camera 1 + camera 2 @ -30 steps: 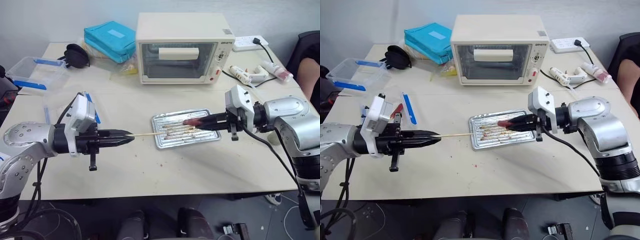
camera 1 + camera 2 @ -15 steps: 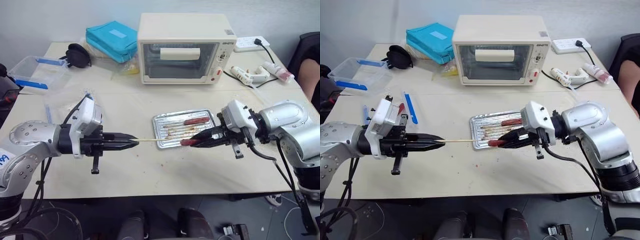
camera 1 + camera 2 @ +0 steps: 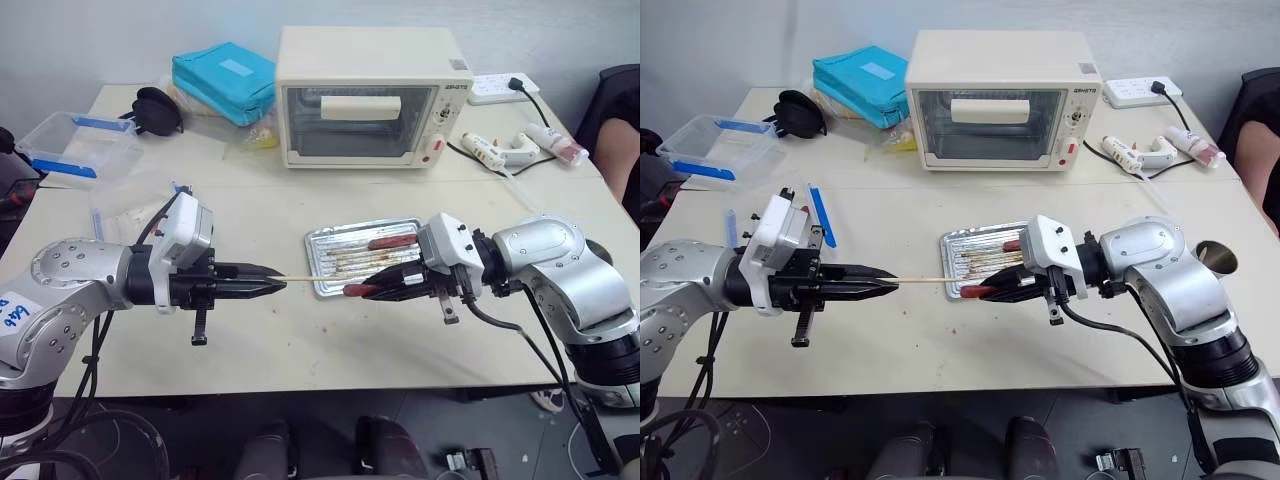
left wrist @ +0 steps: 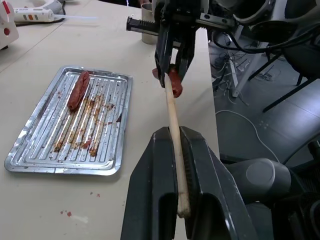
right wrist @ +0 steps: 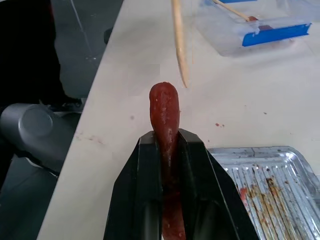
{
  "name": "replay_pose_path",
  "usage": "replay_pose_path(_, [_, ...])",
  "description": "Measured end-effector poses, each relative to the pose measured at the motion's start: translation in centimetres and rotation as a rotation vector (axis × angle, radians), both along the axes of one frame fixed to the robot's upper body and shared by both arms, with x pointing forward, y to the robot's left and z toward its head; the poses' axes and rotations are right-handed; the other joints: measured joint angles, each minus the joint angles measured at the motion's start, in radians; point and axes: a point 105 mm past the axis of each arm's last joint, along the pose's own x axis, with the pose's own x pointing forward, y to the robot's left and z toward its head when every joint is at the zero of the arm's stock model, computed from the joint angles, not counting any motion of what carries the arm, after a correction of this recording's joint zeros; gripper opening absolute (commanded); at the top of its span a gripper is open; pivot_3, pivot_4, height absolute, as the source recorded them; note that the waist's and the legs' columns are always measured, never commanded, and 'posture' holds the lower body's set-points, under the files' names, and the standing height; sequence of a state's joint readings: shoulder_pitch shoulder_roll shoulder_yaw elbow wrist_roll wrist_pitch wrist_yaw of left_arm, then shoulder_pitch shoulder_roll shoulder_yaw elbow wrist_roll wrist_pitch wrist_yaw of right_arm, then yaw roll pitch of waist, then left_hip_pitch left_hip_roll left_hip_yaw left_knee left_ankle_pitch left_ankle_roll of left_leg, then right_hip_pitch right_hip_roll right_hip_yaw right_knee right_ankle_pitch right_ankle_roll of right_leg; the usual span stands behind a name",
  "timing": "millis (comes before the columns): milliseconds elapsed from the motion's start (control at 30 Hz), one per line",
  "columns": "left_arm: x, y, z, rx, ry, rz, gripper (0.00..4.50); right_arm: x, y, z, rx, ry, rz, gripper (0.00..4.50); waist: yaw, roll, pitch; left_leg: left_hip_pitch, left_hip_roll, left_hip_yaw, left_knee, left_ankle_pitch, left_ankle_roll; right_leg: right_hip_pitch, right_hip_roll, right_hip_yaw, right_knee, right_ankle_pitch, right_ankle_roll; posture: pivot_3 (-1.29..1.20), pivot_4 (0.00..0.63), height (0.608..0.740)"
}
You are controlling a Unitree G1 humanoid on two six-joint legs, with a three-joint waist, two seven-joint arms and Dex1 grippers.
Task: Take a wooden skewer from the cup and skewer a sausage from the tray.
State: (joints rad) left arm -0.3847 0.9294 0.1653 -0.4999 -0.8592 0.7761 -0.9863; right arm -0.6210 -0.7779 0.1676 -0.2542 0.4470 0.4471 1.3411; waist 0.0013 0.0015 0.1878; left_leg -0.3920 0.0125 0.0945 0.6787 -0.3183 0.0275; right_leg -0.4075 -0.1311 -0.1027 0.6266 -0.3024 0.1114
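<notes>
— Where's the skewer?
— Clamped in the left end effector, pointing at three o'clock toward the sausage.
— And that sausage?
— Gripped by the right end effector, above the table at the tray's six o'clock edge, tips just apart.

**Table surface and items**

Beige table. Tray lies beyond the meeting gripper tips. Toaster oven stands farther beyond. Teal pouch and clear container lie beyond the left gripper; power strip lies beyond the right.
</notes>
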Motion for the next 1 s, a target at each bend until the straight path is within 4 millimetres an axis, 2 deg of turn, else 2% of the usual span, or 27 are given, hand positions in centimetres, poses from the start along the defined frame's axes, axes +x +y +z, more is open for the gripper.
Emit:
replay_pose_path(500, [-0.1,0.8,-0.2,0.019,0.009,0.025,0.00,0.8,-0.8,0.3,0.000,0.005,-0.018,0.21,-0.001,0.000,0.000,0.000,0.000,0.000,0.000,0.000,0.000,0.000,0.000,0.000,0.000,0.000,0.000,0.00,0.150,0.740])
replay_pose_path(1000, [0.2,-0.5,-0.1,-0.001,-0.014,-0.008,0.00,0.6,0.2,1.3,0.024,-0.028,-0.007,0.21,-0.001,0.000,0.000,0.000,0.000,0.000,0.001,0.000,0.000,0.000,0.000,0.000,0.001,0.000,0.000,0.00,0.150,0.740])
